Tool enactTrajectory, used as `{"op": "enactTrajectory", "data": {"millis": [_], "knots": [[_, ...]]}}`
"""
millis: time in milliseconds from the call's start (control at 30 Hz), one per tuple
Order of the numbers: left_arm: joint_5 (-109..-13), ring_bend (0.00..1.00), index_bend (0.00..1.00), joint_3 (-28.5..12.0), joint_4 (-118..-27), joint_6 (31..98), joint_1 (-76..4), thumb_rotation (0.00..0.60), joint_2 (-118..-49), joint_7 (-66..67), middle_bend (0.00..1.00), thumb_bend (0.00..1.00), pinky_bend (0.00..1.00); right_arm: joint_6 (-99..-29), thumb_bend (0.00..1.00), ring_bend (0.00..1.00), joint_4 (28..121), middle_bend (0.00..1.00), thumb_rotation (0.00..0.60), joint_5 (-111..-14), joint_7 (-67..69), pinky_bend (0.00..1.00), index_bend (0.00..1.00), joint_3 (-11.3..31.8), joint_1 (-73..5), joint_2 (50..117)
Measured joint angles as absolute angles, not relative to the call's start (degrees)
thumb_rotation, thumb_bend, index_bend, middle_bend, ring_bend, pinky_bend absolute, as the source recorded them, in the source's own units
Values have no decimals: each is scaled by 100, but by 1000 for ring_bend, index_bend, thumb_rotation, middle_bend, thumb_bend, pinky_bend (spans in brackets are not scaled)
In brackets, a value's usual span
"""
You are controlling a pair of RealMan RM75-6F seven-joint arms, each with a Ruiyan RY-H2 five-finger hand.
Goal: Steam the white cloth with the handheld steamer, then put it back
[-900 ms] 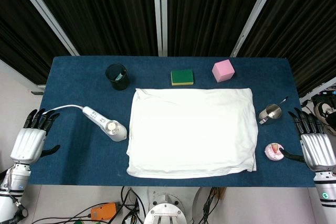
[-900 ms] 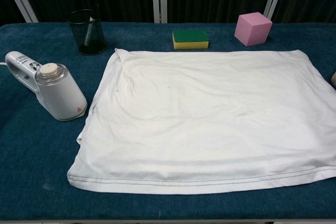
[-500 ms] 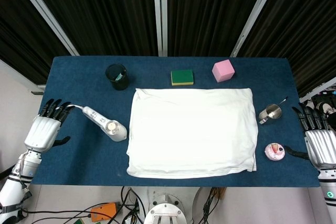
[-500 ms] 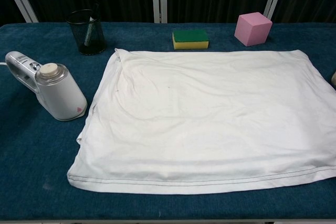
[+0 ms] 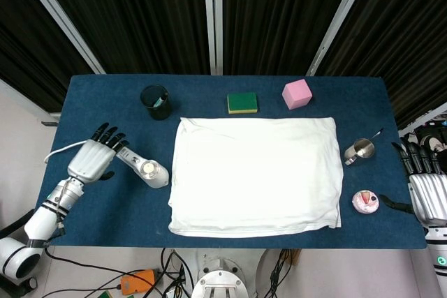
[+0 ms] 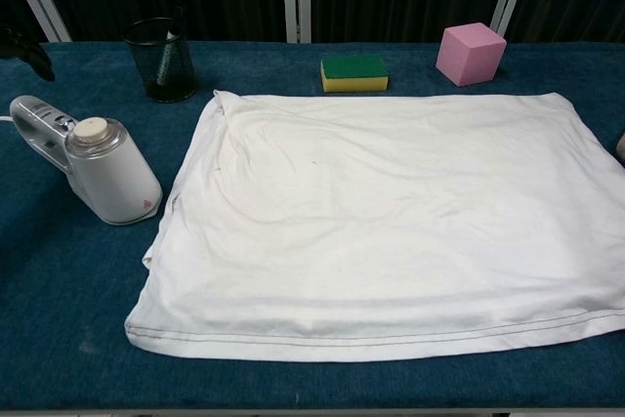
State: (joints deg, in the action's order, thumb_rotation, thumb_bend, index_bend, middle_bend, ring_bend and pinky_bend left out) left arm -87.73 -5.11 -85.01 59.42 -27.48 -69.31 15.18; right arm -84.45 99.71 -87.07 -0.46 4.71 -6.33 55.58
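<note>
**Left hand over the steamer handle**

The left hand [image 5: 92,159] hovers palm down, fingers spread, over the handheld steamer [image 5: 142,166], which lies just beyond its fingertips beside the white cloth [image 5: 256,174]. The right hand [image 5: 427,193] sits empty, fingers extended, at the table edge [image 5: 391,242].

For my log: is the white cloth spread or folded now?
Spread. The white cloth lies flat over the table, all edges visible, with only light wrinkles.
</note>
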Motion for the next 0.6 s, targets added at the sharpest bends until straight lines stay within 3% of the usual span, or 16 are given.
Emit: {"op": "enactTrajectory", "data": {"millis": [467, 600], "knots": [[-8428, 132, 308, -413, -8442, 5371, -3185, 600, -7040, 1780, 231, 81, 0, -8315, 24, 0, 9931, 34, 600, -8635, -82, 103, 0, 456, -675, 5641], [-8334, 174, 309, -405, -8395, 5250, -3288, 600, -7109, 1876, 287, 81, 0, -8281, 24, 0, 9905, 34, 600, -8613, -73, 103, 0, 446, -680, 5668]]}}
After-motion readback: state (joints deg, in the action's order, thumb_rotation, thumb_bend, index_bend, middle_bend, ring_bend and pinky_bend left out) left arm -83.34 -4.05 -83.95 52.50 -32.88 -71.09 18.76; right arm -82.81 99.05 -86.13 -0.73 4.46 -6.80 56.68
